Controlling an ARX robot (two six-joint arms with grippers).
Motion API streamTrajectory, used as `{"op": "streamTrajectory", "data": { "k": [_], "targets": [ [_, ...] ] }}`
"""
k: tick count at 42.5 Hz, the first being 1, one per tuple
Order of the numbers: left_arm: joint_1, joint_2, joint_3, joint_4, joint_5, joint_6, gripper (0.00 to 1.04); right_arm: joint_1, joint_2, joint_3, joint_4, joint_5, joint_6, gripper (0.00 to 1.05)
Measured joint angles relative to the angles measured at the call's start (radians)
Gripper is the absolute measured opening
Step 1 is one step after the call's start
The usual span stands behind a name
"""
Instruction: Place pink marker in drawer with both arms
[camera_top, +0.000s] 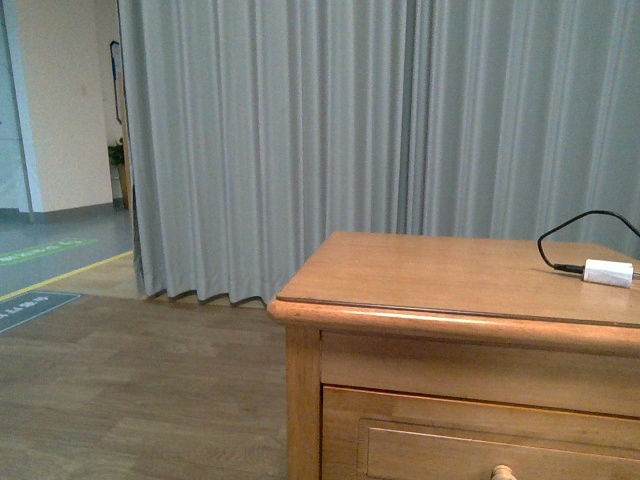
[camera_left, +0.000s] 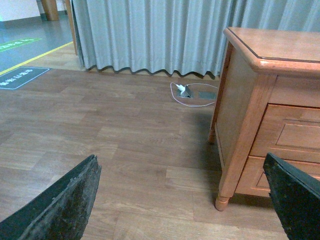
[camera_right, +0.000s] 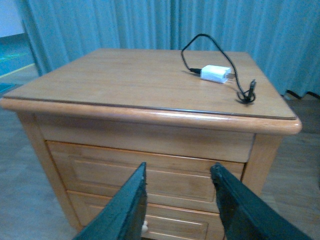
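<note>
From the front view, a light-brown wooden cabinet (camera_top: 460, 330) fills the lower right, its flat top carrying a small white box (camera_top: 608, 272) with a black cable (camera_top: 580, 228) looping up from it, near the top's right edge. Below the rounded front lip sits the drawer (camera_top: 480, 440), closed flush, with the tip of its round wooden knob (camera_top: 503, 472) just showing at the lower border of the picture. Grey curtains (camera_top: 300, 140) hang behind, and wood-patterned flooring (camera_top: 120, 390) stretches away to the left; neither arm shows here. In the left wrist view, the left end effector (camera_left: 182, 200) is spread wide, its two black fingers (camera_left: 60, 205) at opposite lower corners of the picture with bare floor between them, holding nothing. Beyond it stands the cabinet's side and front corner on a turned foot (camera_left: 221, 202), and a white cord (camera_left: 192, 95) lies on the floor at the foot of the curtain. In the right wrist view, the right end effector (camera_right: 177, 205) is also parted and empty, its fingers framing the closed drawer front straight ahead of it, without touching the wood. The knob peeks out just beside one finger. On top, the white box lies toward the far right corner, its cable curling to a small coil near the right edge. The pink marker appears in none of the three views, so its place cannot be told.
</note>
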Motion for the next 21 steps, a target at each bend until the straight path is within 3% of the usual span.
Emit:
{"op": "streamTrajectory", "data": {
  "k": [8, 21],
  "targets": [
    [0.000, 0.000, 0.000, 0.000, 0.000, 0.000, 0.99, -0.024, -0.076, -0.059, -0.010, -0.003, -0.003, 0.01],
    [0.000, 0.000, 0.000, 0.000, 0.000, 0.000, 0.99, -0.024, -0.225, -0.134, -0.084, -0.003, -0.002, 0.01]
  ]
}}
